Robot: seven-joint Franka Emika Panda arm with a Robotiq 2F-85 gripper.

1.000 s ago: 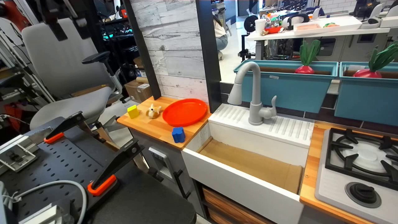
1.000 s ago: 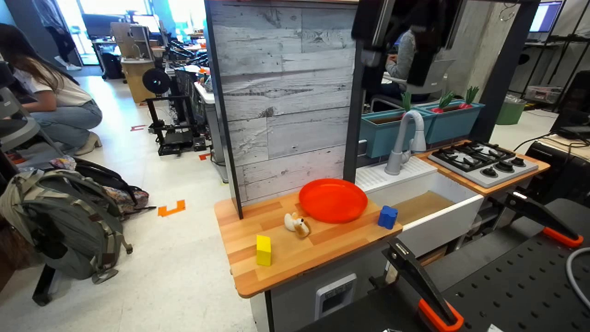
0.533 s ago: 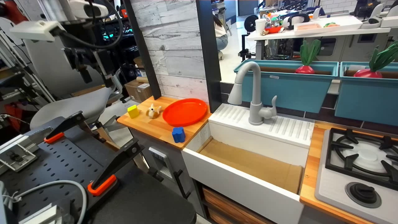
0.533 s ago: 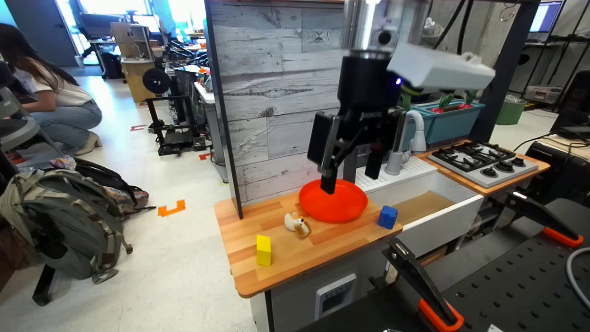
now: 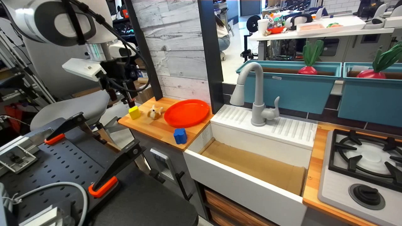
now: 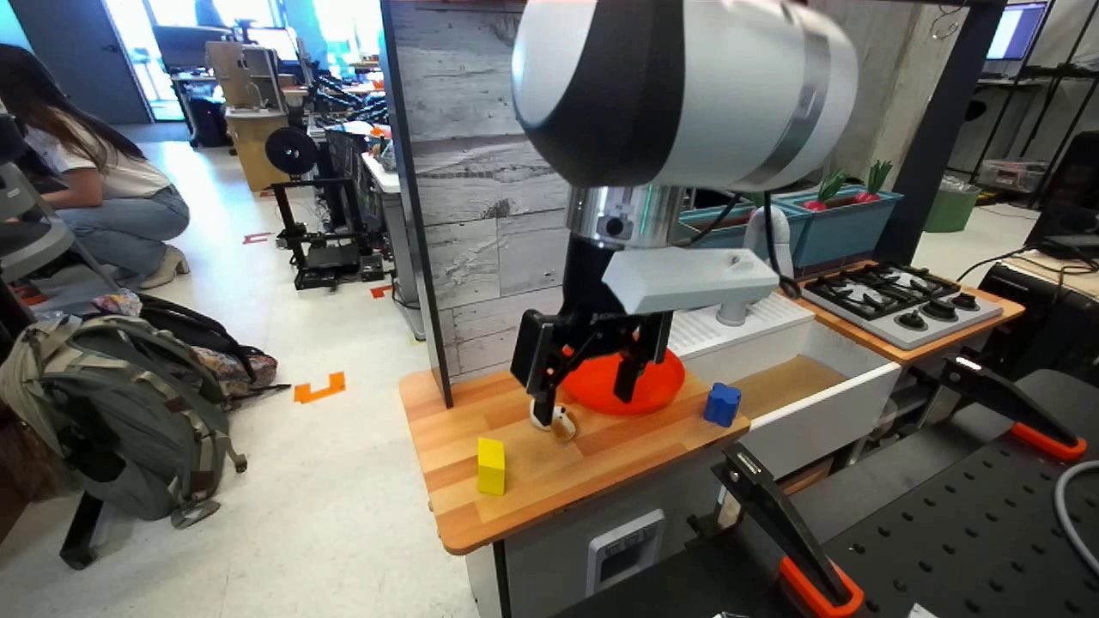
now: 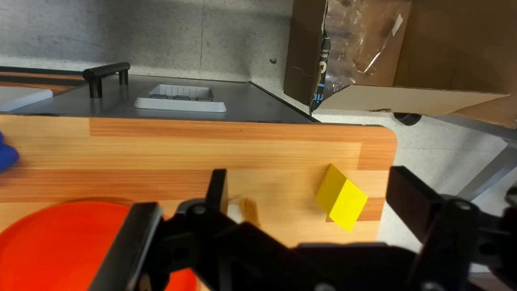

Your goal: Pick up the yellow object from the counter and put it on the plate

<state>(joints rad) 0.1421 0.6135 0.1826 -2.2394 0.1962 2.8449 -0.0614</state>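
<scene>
The yellow block (image 7: 342, 198), the object to be transferred, stands on the wooden counter (image 6: 537, 505), near its rounded free end and well apart from the orange-red plate (image 5: 187, 113). The claw (image 7: 307, 182) hangs above the counter, its fingers (image 7: 410, 202) spread well apart with nothing held; the width presumably allows one finger to pass down on either side of the block. In the wrist view the block appears within this gap, nearer one finger than the other, so a shift toward the free end seems called for before descent. Its faces lie oblique to the line along which the fingers would meet; a turn of the claw would probably set them flat. Because the block stands close to the counter's end, a careless nudge outward could send it over the edge. In both exterior views the tan-and-white toy animal (image 5: 153, 113) lies between block and plate, so the carry likely needs height to clear it. The blue piece (image 5: 180, 136) sits just beside the plate, toward the sink (image 5: 245, 191), and should not obstruct that path. The plate, broad and shallow, offers a forgiving target, and its raised rim should help retain the block once released.
</scene>
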